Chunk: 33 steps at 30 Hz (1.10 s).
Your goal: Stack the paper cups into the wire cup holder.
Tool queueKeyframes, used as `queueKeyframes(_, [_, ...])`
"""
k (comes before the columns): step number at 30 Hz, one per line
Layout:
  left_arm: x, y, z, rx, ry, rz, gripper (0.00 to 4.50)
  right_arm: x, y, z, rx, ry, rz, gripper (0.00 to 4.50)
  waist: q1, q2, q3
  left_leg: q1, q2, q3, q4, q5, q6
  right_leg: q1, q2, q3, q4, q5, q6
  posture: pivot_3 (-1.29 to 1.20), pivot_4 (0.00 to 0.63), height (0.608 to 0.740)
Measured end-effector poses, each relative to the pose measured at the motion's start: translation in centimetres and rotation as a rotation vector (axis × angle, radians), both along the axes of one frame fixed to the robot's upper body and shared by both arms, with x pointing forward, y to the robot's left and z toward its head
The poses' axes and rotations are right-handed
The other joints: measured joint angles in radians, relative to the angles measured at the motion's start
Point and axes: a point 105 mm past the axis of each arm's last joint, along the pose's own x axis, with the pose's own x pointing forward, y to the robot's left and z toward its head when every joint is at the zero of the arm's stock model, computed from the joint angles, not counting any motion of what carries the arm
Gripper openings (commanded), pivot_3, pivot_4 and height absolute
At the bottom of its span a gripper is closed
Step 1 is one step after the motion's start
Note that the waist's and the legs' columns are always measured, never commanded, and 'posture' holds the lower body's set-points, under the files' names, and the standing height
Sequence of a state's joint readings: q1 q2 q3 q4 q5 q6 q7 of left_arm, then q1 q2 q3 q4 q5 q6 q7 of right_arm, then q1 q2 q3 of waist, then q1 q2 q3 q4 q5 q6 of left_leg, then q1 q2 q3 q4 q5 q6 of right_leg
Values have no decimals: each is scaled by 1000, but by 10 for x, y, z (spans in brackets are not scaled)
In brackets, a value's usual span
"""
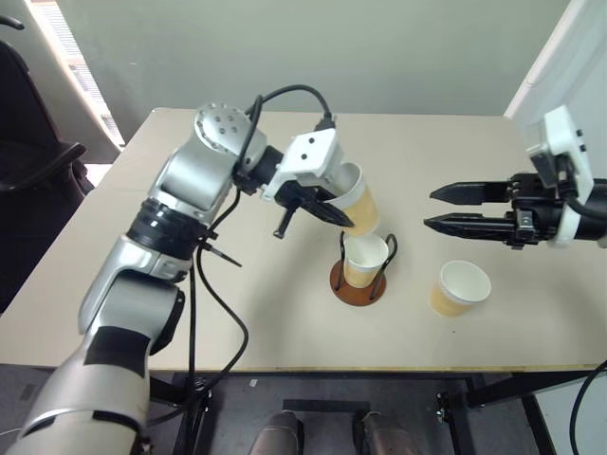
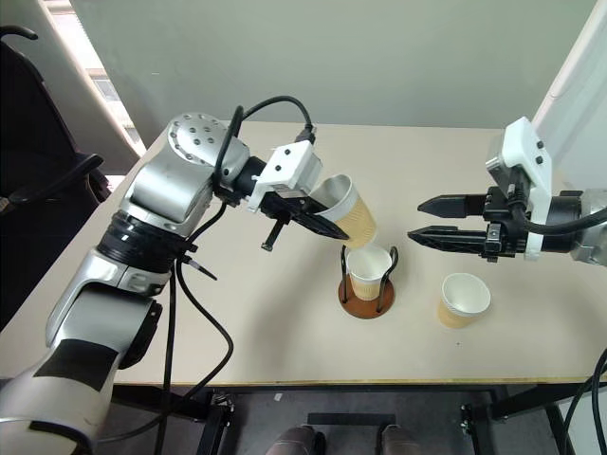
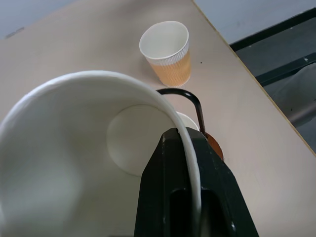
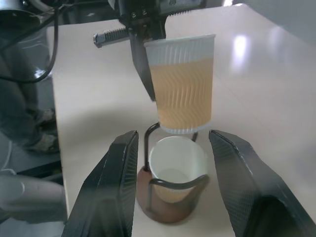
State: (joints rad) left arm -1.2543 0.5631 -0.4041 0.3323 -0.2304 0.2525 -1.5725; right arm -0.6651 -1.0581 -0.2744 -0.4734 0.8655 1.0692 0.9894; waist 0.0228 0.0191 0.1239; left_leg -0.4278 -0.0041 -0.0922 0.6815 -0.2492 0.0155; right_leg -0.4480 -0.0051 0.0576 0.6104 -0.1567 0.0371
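Note:
My left gripper (image 1: 334, 210) is shut on the rim of a tan paper cup (image 1: 358, 201), one finger (image 3: 170, 187) inside it and one outside. The cup hangs tilted, its bottom just above the wire cup holder (image 1: 345, 285). A second paper cup (image 1: 365, 258) stands upright inside the holder's black wire loops. A third paper cup (image 1: 461, 287) stands on the table to the holder's right. My right gripper (image 1: 429, 209) hovers open and empty above that cup, pointing toward the holder. Between its two fingers, the right wrist view has the held cup (image 4: 182, 84) over the holder (image 4: 163, 210).
The beige table (image 1: 190, 313) has its front edge near me and a wall behind it. A dark chair (image 1: 28, 161) stands off the table's left side. A white panel (image 1: 555, 57) rises at the far right.

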Motion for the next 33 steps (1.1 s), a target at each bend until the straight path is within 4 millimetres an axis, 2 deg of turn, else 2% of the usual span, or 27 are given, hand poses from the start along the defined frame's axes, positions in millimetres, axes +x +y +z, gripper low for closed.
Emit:
queueKeyframes(6, [2,-11,-3,37,-12,-38,23,-9,-4,-7,-35,34,-11,2322,2,0,0,-1,-1,1,1,-2,1,0,0,1,-1,-1,3,0,150,740])
queueKeyframes(11, [5,-14,-14,79,-7,-58,23,-18,-4,-14,-128,39,-1,2322,5,0,0,-2,-1,1,1,-3,2,0,-1,1,-1,-2,5,0,150,740])
queueKeyframes(20, [2,-29,-24,100,9,-110,23,-17,-7,-12,-166,24,6,2322,7,0,0,-2,-2,2,2,-4,3,0,-2,2,-1,-3,9,0,150,740])
queueKeyframes(31, [8,-31,-44,204,-70,-138,23,-16,-7,-14,-170,30,7,2322,9,0,0,-2,-3,2,4,-4,4,1,-2,2,-1,-3,10,0,150,740])
queueKeyframes(33, [8,-33,-45,213,-90,-153,424,-16,-7,-14,-171,31,7,2322,9,0,0,-2,-3,2,4,-5,4,1,-2,2,-1,-3,11,0,150,740])
